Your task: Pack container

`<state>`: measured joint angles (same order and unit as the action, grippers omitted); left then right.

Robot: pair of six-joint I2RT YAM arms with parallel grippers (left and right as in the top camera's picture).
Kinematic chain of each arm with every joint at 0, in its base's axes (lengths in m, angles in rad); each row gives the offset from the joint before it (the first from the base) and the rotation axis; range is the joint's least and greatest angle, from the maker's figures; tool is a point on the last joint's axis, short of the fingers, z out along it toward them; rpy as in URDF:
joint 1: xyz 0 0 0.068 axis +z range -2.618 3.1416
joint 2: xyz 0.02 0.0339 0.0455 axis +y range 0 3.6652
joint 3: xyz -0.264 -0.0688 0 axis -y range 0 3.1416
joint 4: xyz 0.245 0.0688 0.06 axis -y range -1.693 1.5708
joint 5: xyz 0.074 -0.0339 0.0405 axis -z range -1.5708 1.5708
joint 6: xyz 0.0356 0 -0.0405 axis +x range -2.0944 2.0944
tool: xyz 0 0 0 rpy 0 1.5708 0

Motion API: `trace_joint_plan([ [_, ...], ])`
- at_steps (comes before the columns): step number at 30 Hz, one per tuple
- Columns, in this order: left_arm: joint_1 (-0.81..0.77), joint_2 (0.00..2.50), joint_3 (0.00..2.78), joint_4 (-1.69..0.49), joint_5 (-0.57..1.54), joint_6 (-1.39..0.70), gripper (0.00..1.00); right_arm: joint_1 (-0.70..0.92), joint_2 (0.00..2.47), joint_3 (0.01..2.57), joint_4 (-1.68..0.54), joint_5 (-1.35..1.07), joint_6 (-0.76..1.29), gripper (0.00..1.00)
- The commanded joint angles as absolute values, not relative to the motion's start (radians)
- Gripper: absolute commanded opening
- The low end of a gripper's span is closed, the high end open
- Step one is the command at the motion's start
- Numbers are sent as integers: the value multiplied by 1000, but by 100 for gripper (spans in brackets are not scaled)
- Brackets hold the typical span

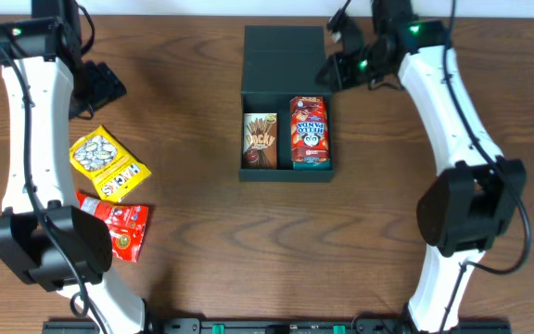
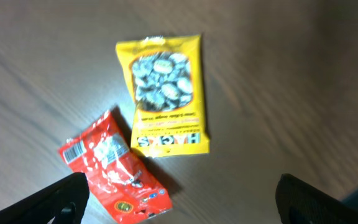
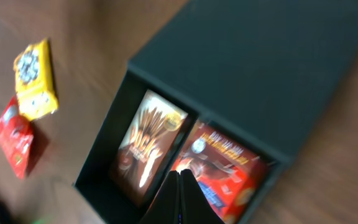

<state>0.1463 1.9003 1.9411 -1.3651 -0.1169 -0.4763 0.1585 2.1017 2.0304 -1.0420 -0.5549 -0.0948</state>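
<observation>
A dark brown wood-grain counter point(image 1: 184, 111) fills the scene, with a pale strip along its far edge. The container point(image 1: 286, 174) sits near the middle of the far half. It is a shallow, matte black cardboard box, roughly square. Its flap lid point(image 1: 286, 57) is thrown open and lies flat behind it, away from the arm bases. Box and lid together make a long shape running near to far, with the hinge along the box's far side.

A divider splits the inside into two compartments. The left one holds a brown Pocky box point(image 1: 260, 141). The right one holds a glossy red biscuit box point(image 1: 309, 132). Both lie flat with their long axes running near to far.

The right gripper point(image 3: 180, 190) hovers just beside the container's far right corner, at the edge of the lid, with its jaws pressed together and nothing between them. In its wrist view the tips point down at the red box's compartment.

The left gripper point(image 2: 180, 190) is well apart from the container, over the left side of the counter, with its jaws spread wide and holding nothing. Below it lie a yellow foil packet point(image 2: 166, 93) and a crinkled red packet point(image 2: 114, 171), which touch or overlap at one corner.
</observation>
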Motion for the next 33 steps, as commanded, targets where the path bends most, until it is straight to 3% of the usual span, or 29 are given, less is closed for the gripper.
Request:
trace_joint_plan([
  [1, 144, 1903, 1835, -1350, -144, -551, 97, 136, 2080, 2072, -1037, -495, -113, 2],
  [9, 145, 1901, 1573, -1226, -155, -630, 95, 73, 2080, 2076, -1048, -494, -97, 2],
  [11, 146, 1901, 1531, -1198, -157, -637, 95, 62, 2080, 2076, -1056, -494, -90, 7],
  [12, 147, 1901, 1513, -1184, -157, -637, 95, 57, 2080, 2076, -1060, -494, -82, 12],
  [13, 150, 1901, 1495, -1171, -157, -636, 95, 53, 2080, 2076, -1063, -495, -82, 23],
  [16, 165, 1901, 1459, -1149, -170, -653, 95, 51, 2080, 2076, -1065, -494, -82, 38],
  [17, 175, 1901, 1445, -1139, -179, -661, 95, 51, 2080, 2076, -1066, -494, -82, 51],
  [21, 224, 1901, 1396, -1085, -167, -661, 95, 51, 2080, 2076, -1066, -494, -67, 64],
  [25, 290, 1901, 1345, -1005, -69, -630, 95, 51, 2080, 2076, -1067, -494, -48, 71],
  [33, 320, 1902, 1288, -813, 53, -471, 95, 52, 2080, 2076, -1067, -505, -11, 71],
])
